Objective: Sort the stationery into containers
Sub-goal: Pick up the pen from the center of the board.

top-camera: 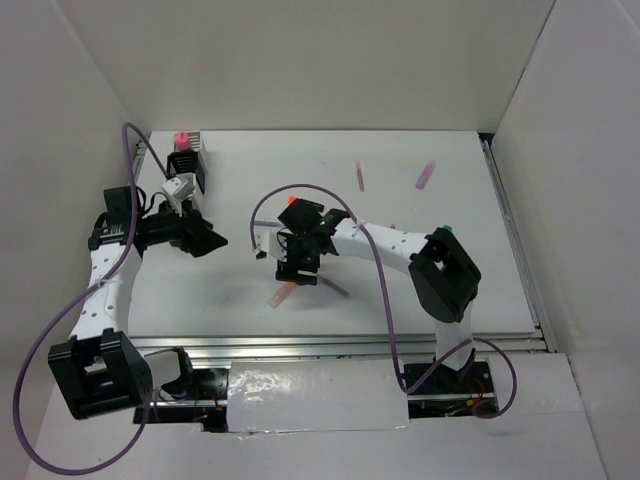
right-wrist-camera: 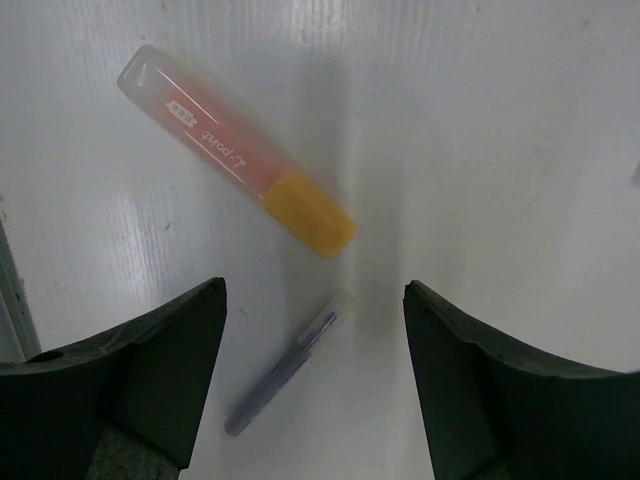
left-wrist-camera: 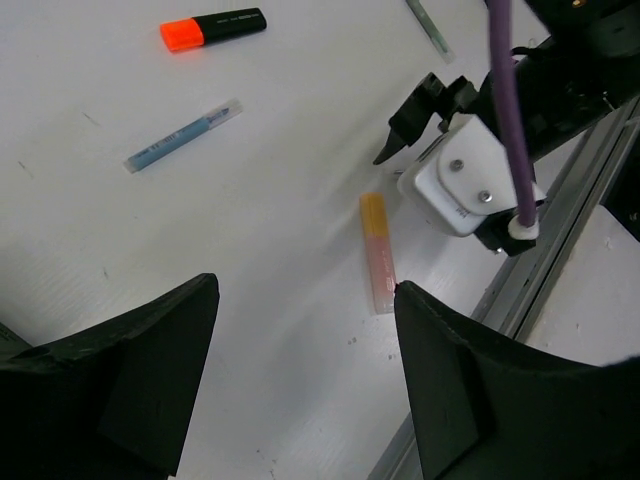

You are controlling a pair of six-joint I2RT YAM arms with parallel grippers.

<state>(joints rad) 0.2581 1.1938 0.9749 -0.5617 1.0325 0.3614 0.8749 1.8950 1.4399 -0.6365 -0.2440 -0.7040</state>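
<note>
My right gripper (top-camera: 299, 267) (right-wrist-camera: 313, 290) hangs open over the table's middle, nothing between its fingers. Below it lie a thin purple-blue pen (right-wrist-camera: 282, 375) (top-camera: 334, 287) and, just beyond, a yellow-orange highlighter (right-wrist-camera: 235, 150) (top-camera: 283, 293) (left-wrist-camera: 377, 250). My left gripper (top-camera: 210, 240) (left-wrist-camera: 305, 300) is open and empty, left of them. An orange-capped black marker (left-wrist-camera: 212, 28) and a light blue pen (left-wrist-camera: 183, 135) lie farther off. A black mesh container (top-camera: 187, 163) at the back left holds a pink marker (top-camera: 181, 138).
A pink pen (top-camera: 359, 176) and a pale purple marker (top-camera: 426, 176) lie at the back right. A grey pen (left-wrist-camera: 430, 28) lies by the right arm. The metal rail (top-camera: 340, 345) runs along the table's near edge. White walls enclose the table.
</note>
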